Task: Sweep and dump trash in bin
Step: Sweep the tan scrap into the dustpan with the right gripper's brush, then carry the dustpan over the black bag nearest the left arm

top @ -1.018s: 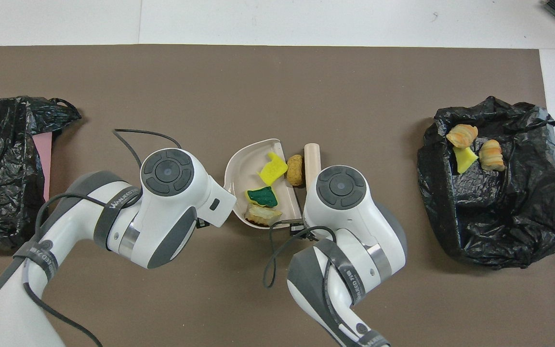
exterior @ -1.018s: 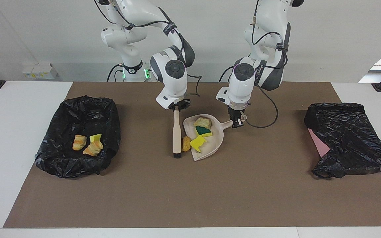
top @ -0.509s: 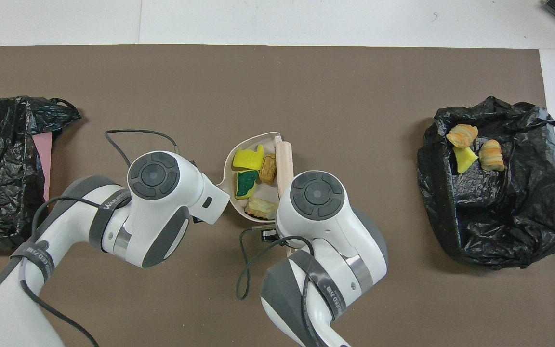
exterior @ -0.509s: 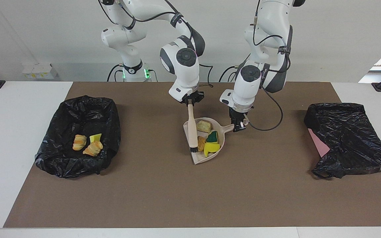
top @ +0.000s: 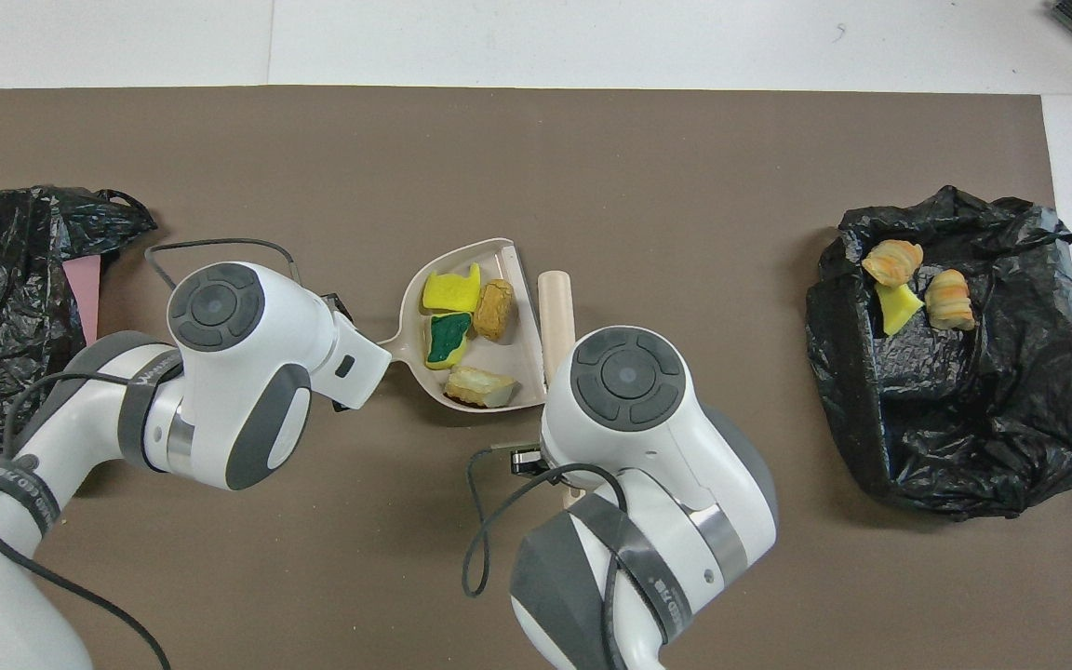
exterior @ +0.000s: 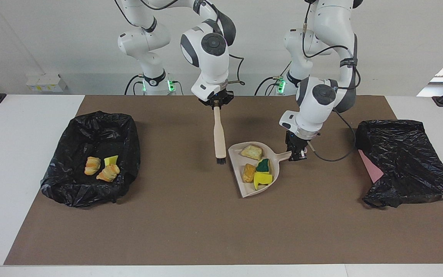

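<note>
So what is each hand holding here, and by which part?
The right hand grips the brush by the top end of its handle, bristles hanging down. The left hand grips the dustpan by the end of its handle.

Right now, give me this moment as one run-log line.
left tool: shut on dustpan handle | right tool: shut on brush, raised beside dustpan | four trash bits in dustpan | three in open bin

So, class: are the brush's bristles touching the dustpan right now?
Apart. The facing view shows brown mat between the brush bristles and the dustpan rim; the overhead view shows the same gap.
</note>
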Robot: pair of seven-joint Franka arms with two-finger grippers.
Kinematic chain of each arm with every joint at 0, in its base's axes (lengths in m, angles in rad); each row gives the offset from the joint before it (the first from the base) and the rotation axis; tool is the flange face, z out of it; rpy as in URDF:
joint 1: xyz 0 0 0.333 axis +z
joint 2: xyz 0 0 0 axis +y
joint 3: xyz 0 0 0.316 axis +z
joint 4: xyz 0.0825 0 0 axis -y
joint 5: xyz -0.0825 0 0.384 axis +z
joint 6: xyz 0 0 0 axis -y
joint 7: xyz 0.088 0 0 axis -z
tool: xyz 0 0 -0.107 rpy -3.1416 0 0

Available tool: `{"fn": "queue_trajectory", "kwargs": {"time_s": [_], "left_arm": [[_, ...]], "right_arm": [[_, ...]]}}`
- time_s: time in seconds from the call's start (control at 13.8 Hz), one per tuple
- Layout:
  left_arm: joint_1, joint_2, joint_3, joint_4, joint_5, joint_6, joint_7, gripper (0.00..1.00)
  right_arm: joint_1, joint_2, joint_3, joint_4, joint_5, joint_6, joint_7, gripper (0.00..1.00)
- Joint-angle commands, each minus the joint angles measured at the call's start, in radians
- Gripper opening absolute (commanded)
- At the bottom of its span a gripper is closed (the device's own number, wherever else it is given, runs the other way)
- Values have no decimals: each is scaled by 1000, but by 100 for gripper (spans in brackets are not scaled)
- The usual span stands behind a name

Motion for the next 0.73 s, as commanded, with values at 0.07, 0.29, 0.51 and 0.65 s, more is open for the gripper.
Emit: {"fn": "queue_trajectory", "kwargs": {"time_s": [0.07, 0.29, 0.51, 0.65], "left_arm": [[97, 66, -6, 160, -18, -117, 182, 0], [163, 75, -4, 237, -15, -211, 272, 0], [217, 72, -3, 300, -4, -298, 341, 0], [250, 68, 3, 349, 1, -363, 395, 0]], "right_arm": [[36, -115, 6, -174, 6, 85, 45, 0], [92, -181, 6, -257, 21, 126, 110, 0], [159, -237, 6, -350, 24, 177, 156, 0], [194, -229, 6, -358, 24, 208, 222, 0]]}}
